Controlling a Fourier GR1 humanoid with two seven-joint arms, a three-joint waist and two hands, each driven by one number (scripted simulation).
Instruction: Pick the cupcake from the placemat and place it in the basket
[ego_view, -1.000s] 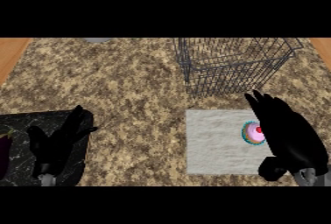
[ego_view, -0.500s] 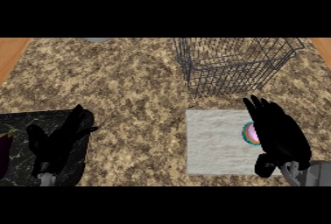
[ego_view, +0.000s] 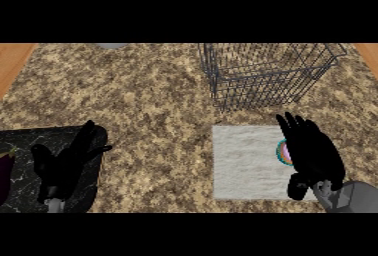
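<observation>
At the far left edge, a dark purple eggplant (ego_view: 6, 172) is lying on a black marbled cutting board (ego_view: 22, 145) that is sitting at the lower left of the speckled granite counter (ego_view: 148, 100). The left hand (ego_view: 66, 165) is resting over that board with its fingers straight and pointing up the view, relaxed and holding nothing.

Toward the right, a pale grey placemat (ego_view: 244, 160) is lying flat on the counter, just below a dark wire basket (ego_view: 266, 75) that is standing upright near the top.

The cupcake (ego_view: 283, 151) is sitting on the right part of the placemat. Only a thin sliver of it is showing: a teal outer ring with pink and orange inside it. The rest is hidden under the right hand (ego_view: 314, 155), which is hovering directly above it, fingers extended and close together, pointing toward the basket, with the thumb hanging down at the lower left. Whether the hand is touching the cupcake cannot be told; its fingers are not curling round it.
</observation>
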